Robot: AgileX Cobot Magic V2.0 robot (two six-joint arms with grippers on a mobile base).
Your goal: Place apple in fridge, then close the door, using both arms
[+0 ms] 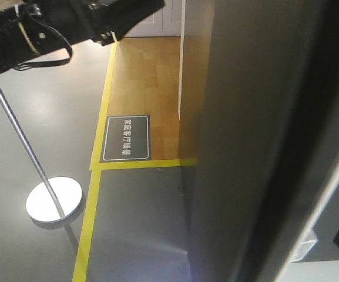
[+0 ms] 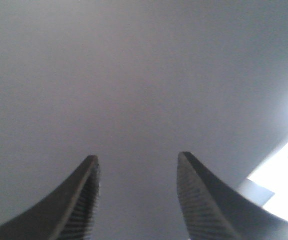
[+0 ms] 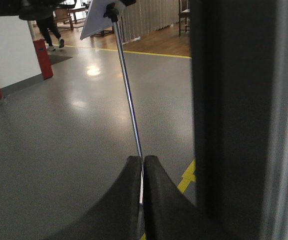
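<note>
Left pincer at the door face; right pincer empty beside it.

Your left gripper [image 2: 136,197] stands wide, its 2 fingers [image 2: 79,200] parted, nothing between them, facing the flat grey door [image 2: 134,75] close ahead. Your right gripper [image 3: 143,195] is pressed together on nothing, with the door's [image 3: 233,120] dark panel just to its right. A sign stand [image 1: 51,200] sits on the floor.

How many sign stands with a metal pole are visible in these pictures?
1. The sign stand is on the grey floor left of the fridge; the right wrist view shows the same stand beyond the shut right gripper. Others may be hidden behind the fridge.
</note>
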